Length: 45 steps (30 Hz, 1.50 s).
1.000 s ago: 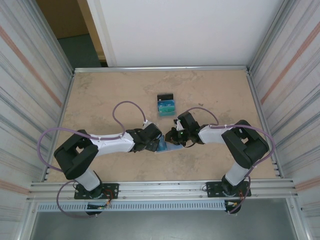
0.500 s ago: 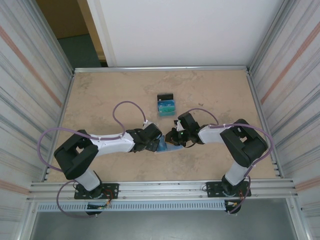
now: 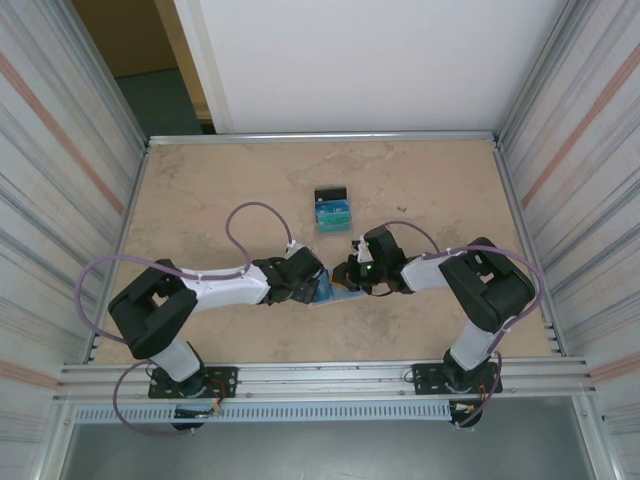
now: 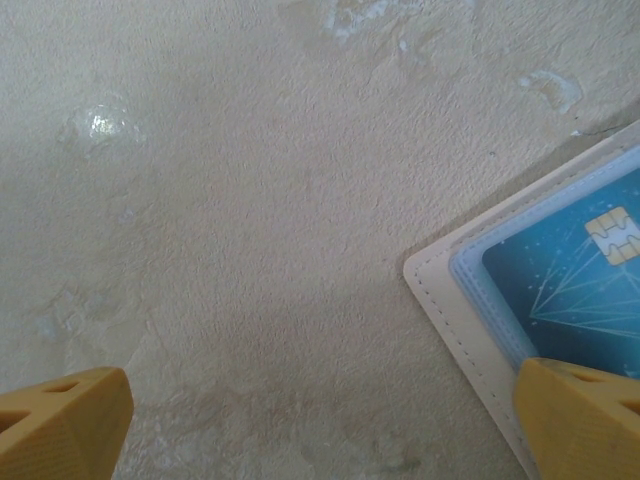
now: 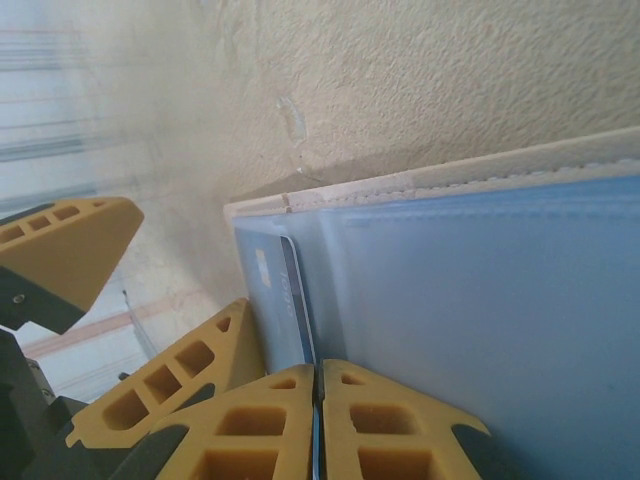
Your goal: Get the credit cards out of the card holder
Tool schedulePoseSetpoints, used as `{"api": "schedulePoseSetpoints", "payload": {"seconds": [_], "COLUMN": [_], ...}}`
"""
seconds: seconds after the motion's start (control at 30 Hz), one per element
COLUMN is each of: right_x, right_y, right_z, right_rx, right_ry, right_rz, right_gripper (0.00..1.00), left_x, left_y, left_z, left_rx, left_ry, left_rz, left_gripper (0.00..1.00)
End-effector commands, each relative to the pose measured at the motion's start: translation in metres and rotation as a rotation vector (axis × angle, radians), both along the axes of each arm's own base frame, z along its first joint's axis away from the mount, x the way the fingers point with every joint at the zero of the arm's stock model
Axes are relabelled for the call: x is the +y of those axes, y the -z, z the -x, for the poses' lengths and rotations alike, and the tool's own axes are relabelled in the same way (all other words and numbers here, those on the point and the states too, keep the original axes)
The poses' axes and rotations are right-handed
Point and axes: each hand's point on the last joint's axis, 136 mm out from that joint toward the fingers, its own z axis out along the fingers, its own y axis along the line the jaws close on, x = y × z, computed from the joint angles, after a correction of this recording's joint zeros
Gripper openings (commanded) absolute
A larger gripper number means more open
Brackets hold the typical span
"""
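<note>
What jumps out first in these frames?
The open card holder lies at the near middle of the table, with a blue chip card in its pocket. The right gripper is pinched shut at the edge of the pale blue lining, while the left gripper stands open at the holder's corner. Farther back cards stand in a clear box, black, blue and teal.

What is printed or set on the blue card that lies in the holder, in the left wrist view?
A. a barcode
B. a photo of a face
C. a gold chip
C: the card tucked in the holder carries a gold chip near its top edge, above a pattern of thin pale lines.
</note>
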Motion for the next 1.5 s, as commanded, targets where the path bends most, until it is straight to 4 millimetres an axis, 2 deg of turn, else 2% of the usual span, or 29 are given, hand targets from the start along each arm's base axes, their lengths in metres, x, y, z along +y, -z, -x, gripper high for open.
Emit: {"api": "schedulePoseSetpoints", "payload": {"seconds": [0.0,0.13,0.47,1.17,1.47], "right_x": [0.007,0.004,-0.013,-0.033,-0.036], "right_y": [-0.004,-0.001,0.009,0.000,-0.001], "right_z": [0.005,0.005,0.001,-0.003,-0.004], "right_rx": [0.017,0.018,0.000,-0.048,-0.052], "right_ry": [-0.024,-0.016,0.024,0.061,0.066], "right_rz": [-0.052,-0.040,0.072,0.173,0.194], "right_gripper": [0.07,0.00,0.00,0.00,0.00], "left_x": [-0.001,-0.001,0.004,-0.005,-0.007], "left_y": [0.003,0.001,-0.011,-0.025,-0.022], "left_z": [0.000,-0.001,-0.005,-0.017,-0.028], "left_rx": [0.009,0.002,-0.041,-0.104,-0.120], "left_ry": [0.010,0.008,0.008,0.042,0.053], "left_rz": [-0.028,-0.026,-0.042,-0.025,-0.039], "left_gripper": [0.99,0.99,0.99,0.99,0.99]}}
